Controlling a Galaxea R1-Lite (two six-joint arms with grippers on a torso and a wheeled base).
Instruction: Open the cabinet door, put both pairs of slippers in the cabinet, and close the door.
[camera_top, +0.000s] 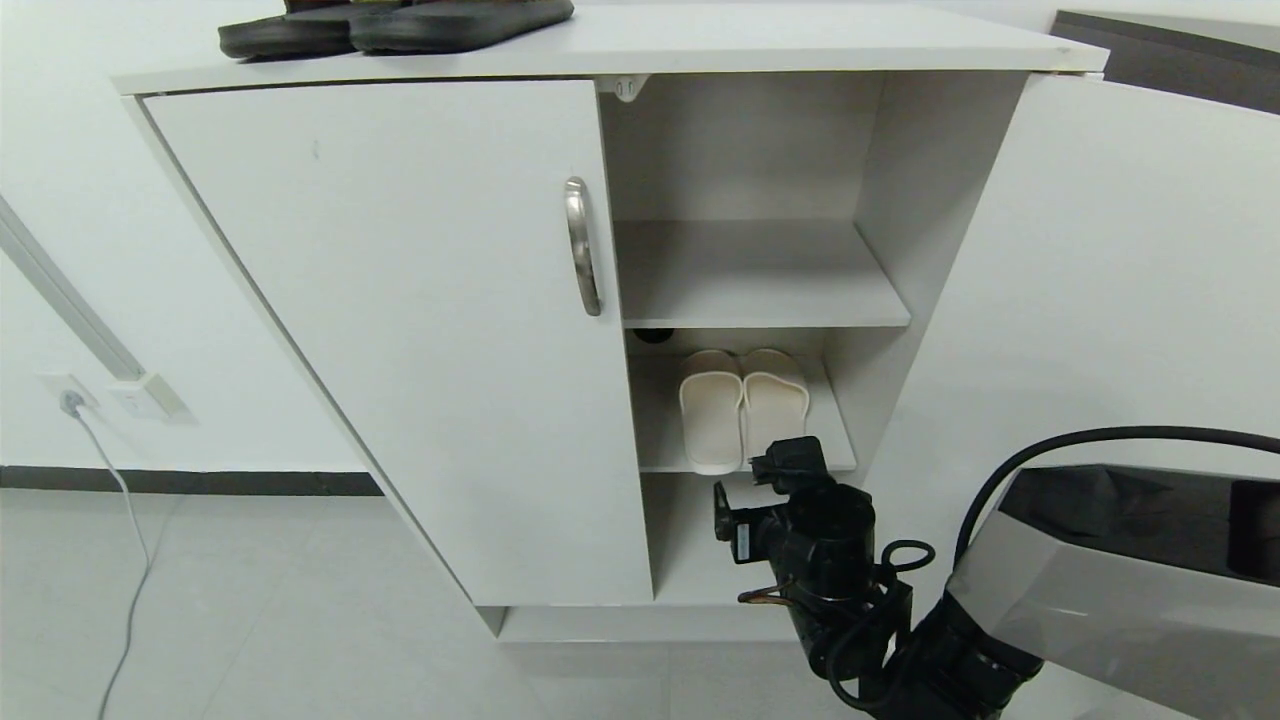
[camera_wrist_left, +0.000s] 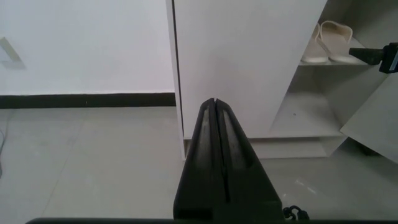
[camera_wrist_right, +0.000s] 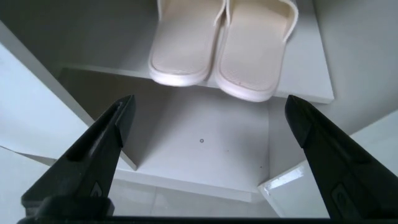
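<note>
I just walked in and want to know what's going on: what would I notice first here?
Probably the white cabinet with its right door standing open and a pair of cream slippers side by side on its middle shelf. The right gripper hangs open just in front of them. A dark pair of slippers lies on the cabinet's top, toward its left end.

Cabinet (camera_top: 800, 40) stands on the tiled floor (camera_top: 300, 620); dark slippers (camera_top: 395, 25) side by side on its top, white slippers (camera_top: 743, 408) paired on the second shelf (camera_top: 838, 440), near ends at its front edge.
</note>
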